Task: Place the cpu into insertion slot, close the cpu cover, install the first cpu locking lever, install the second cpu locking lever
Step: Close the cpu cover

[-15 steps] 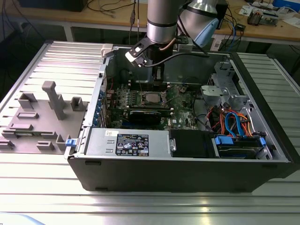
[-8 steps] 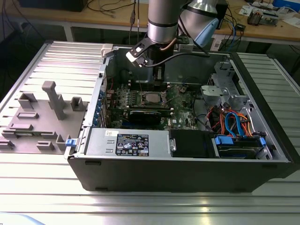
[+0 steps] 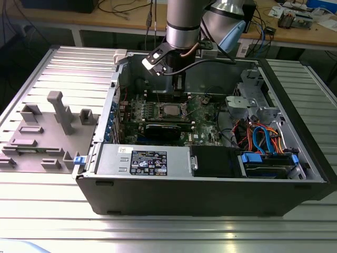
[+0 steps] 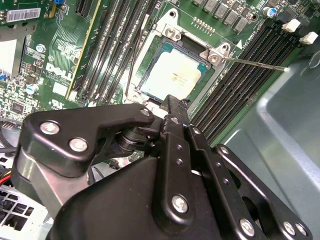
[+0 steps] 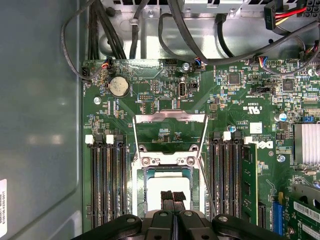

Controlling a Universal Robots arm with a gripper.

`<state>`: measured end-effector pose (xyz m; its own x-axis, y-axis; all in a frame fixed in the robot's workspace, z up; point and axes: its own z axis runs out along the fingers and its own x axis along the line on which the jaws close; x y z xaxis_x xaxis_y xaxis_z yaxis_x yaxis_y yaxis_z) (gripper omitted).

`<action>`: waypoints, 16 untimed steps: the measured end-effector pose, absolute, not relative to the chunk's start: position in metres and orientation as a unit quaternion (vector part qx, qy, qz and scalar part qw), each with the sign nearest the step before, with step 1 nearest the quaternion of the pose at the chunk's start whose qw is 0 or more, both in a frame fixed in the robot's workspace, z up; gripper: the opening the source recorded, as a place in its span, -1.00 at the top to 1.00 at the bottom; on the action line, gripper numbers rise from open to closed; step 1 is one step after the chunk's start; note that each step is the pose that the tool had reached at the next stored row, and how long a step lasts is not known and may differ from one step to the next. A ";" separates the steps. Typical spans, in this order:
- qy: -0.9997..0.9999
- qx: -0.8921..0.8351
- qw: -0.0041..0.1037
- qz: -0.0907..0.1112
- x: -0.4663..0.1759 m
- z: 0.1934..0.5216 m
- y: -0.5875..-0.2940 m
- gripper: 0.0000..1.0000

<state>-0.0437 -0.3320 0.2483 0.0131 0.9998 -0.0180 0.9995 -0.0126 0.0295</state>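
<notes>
The claw (image 5: 173,197) hangs with its tips pressed together, pinching nothing, right over the cpu (image 5: 152,192), which lies flat in the insertion slot (image 5: 141,200). An off-centre push from those tips could tilt or shift the chip and damage the contacts beneath. Just beyond, the cpu cover (image 5: 170,117) stands swung open, and the claw could snag its thin frame and bend it. The slender locking lever (image 4: 255,64) beside the socket juts free and could slip off a tip.
</notes>
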 end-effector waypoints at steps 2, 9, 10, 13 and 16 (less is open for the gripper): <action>0.702 0.712 0.017 0.004 -0.044 0.248 -0.332 0.79; 0.702 0.712 0.017 0.004 -0.042 0.250 -0.332 0.79; 0.702 0.712 0.017 0.004 -0.042 0.253 -0.332 0.79; 0.702 0.712 0.017 0.004 -0.042 0.260 -0.332 0.79; 0.702 0.712 0.017 0.004 -0.042 0.264 -0.332 0.79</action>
